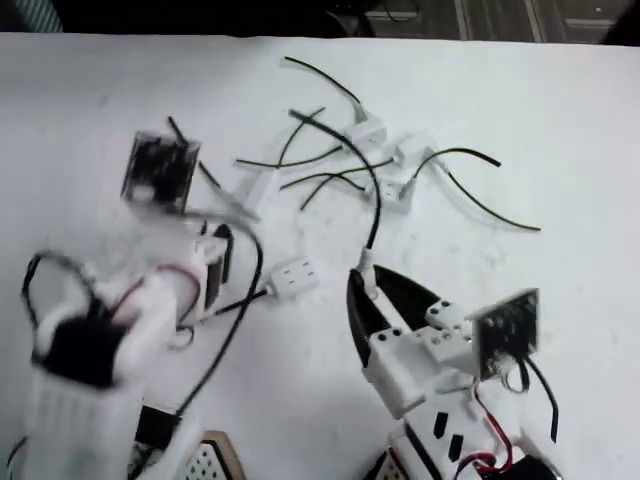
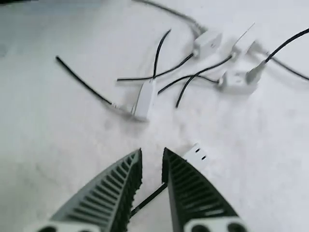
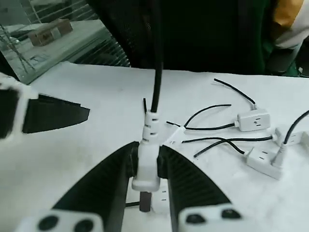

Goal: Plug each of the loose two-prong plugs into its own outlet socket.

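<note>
From above, the job looks nearly finished. The right gripper point(image 1: 365, 275) is over the middle of the tabletop point(image 1: 520, 120), its jaws clenched on a white held plug point(image 1: 367, 262) whose black cord loops away toward the far cluster. The nearest outlet point(image 1: 293, 277) lies just beside it, face up, and looks empty. In the cluster, four filled outlets each seem to have a plug already seated, so I judge four pairings done, one in hand, and none still loose. The left gripper point(image 1: 215, 262) sits on the other side of the nearest outlet.

From the left wrist, the left gripper point(image 2: 152, 157) has its jaws released, parted by a narrow gap with nothing caught between the tips. A thin black cord point(image 2: 148, 198) crosses the tabletop beneath them. The nearest outlet point(image 2: 197, 153) peeks out just behind one jaw. Farther off lie a long outlet point(image 2: 145, 99) and the other filled outlets point(image 2: 236, 81).

From the right wrist, the right gripper point(image 3: 147, 149) is grasping the held plug point(image 3: 146, 166) upright, cord up and prongs point(image 3: 144, 202) down, not yet in any socket. Just below the held plug, an empty outlet point(image 3: 253, 120) shows open slots. The filled outlets carry their seated plugs point(image 3: 281, 153).

I can read no writing, label or brand on any plug or outlet.
</note>
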Motion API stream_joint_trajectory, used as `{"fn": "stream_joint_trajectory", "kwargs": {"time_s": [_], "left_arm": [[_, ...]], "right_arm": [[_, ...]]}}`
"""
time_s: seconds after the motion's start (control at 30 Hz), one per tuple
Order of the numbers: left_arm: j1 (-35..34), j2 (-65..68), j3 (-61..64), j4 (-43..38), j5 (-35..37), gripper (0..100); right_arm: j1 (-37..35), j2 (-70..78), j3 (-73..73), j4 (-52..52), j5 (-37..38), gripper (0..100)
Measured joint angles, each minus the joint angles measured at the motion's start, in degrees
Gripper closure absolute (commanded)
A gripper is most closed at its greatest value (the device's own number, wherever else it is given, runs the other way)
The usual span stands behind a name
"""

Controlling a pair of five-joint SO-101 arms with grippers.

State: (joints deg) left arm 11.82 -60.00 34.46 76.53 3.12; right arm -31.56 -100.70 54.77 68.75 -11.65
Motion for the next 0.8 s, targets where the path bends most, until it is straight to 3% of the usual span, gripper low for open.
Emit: {"fn": "stream_joint_trajectory", "kwargs": {"time_s": [0.17,0.43,0.8], "left_arm": [[7.82,-11.69,2.37,-2.81,0.44,96],[20.13,-17.49,7.38,-9.05,0.26,97],[22.33,-18.2,10.02,-9.85,-2.64,97]], "right_arm": [[-4.13,-2.2,2.02,-1.85,-4.04,98.0],[-12.84,-2.2,2.37,-1.93,-5.71,98.0],[-22.07,-2.2,5.54,-1.93,-2.64,98.0]]}}
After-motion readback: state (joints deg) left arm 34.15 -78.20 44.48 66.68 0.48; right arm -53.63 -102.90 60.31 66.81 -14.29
